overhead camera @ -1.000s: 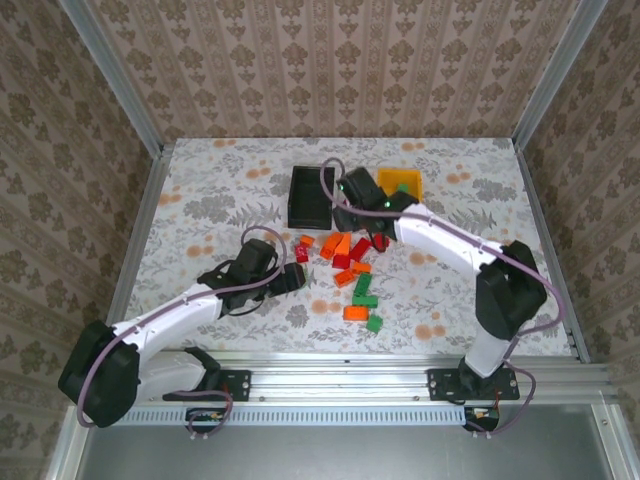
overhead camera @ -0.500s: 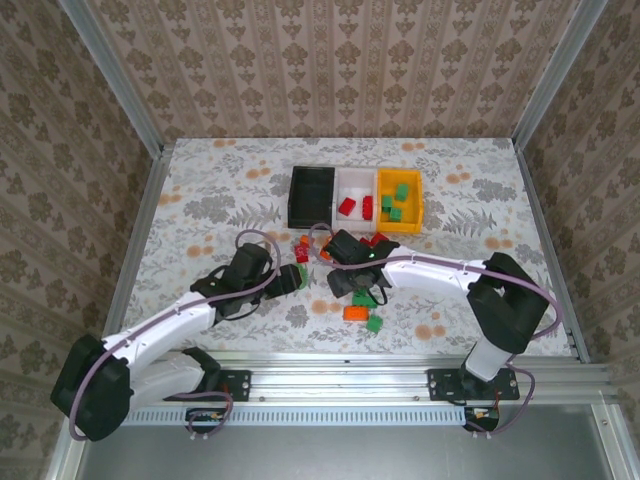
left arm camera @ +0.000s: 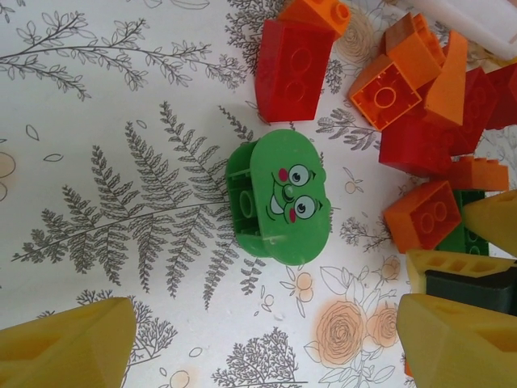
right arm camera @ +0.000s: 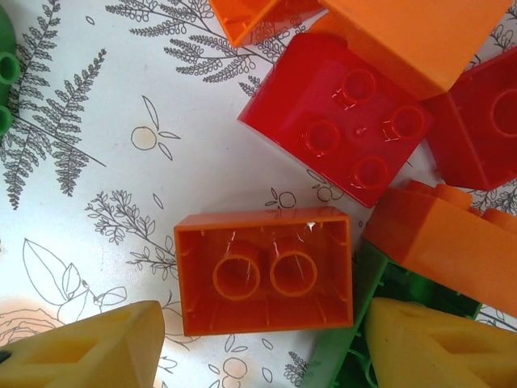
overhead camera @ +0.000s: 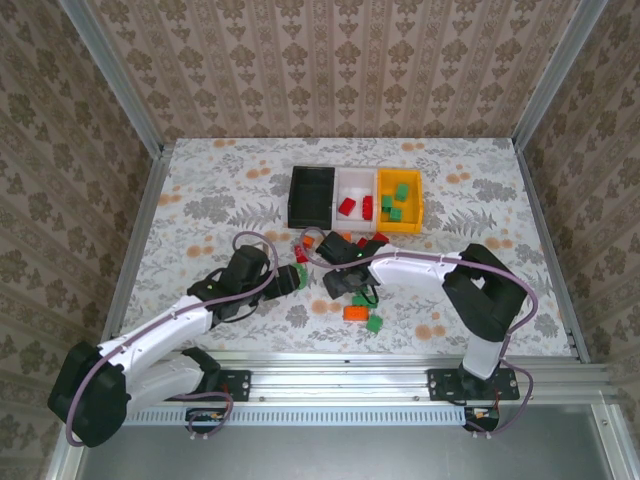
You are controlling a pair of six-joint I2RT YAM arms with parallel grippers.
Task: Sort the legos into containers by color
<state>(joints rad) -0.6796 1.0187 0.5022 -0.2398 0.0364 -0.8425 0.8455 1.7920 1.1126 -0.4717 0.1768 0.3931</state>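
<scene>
Now the right gripper (overhead camera: 345, 283) is down at the loose plastic legos (overhead camera: 353, 313) on the table, back from the bins where it was a second ago; the left gripper (overhead camera: 297, 277) has barely shifted. Red bricks lie in the white rectangular plastic bin (overhead camera: 340, 190) and green ones in the yellow plastic bin (overhead camera: 400, 228), beside the black plastic bin (overhead camera: 311, 200). Spread wide, the right gripper straddles an orange hollow-side-up brick (right arm camera: 266, 279) (contact unclear). Likewise open and holding nothing, the left gripper hovers over a green rounded brick with a printed face (left arm camera: 279, 198).
</scene>
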